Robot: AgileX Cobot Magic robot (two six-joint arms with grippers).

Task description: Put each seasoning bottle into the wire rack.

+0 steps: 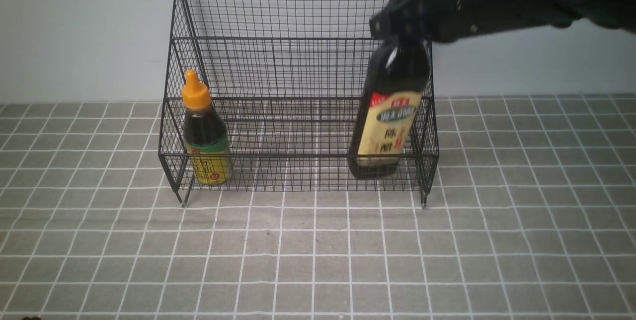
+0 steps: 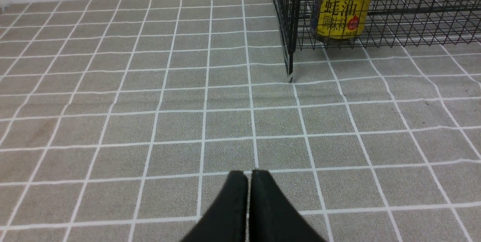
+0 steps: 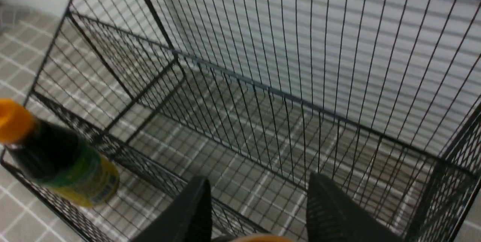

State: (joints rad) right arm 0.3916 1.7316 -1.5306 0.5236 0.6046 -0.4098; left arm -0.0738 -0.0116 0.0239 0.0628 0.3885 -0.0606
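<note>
Fingers [image 3: 330, 212] of the right gripper [image 1: 397, 24] sit on each side of the tall bottle [image 1: 390, 111], up at its cap, and seem to be holding it, though the front view is blurry there. That bottle leans a bit, with its bottom at the right end of the rack's low front shelf. I cannot tell if it rests on the wire yet. To do this well, the gripper should stand the bottle up straight, lower it slowly until the bottom sits flat, then let go and lift straight up so it misses the side of the rack [image 1: 298, 37]. At the left end, the short bottle [image 1: 203, 133] already stands inside. Far from the rack, the left gripper [image 2: 248, 204] rests with its fingers pressed together, holding nothing.
</note>
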